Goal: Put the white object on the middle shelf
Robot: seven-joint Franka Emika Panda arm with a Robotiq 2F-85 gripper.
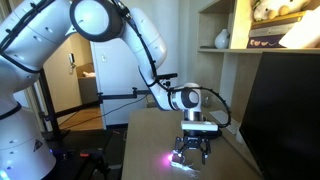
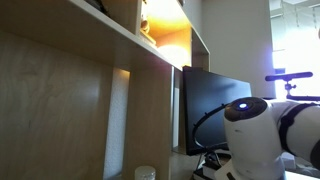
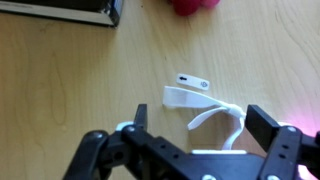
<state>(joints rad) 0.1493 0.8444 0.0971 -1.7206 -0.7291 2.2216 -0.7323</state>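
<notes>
The white object (image 3: 197, 100) is a small piece with thin looping straps, lying flat on the wooden table (image 3: 60, 90). In the wrist view my gripper (image 3: 203, 128) is open just above it, with one finger on each side of the straps and nothing held. In an exterior view the gripper (image 1: 191, 157) points down at a tilt close to the table top, with a pink-purple glow beside its fingers. The middle shelf (image 1: 245, 49) is up and to the right, bearing a white vase (image 1: 222, 39) and books (image 1: 276, 32).
A flat black device (image 3: 60, 11) and a pink-red thing (image 3: 196, 5) lie on the table beyond the white object. A dark monitor (image 2: 213, 105) stands beside the bookcase (image 2: 70, 110). A small cup (image 2: 146, 173) sits on a lower ledge.
</notes>
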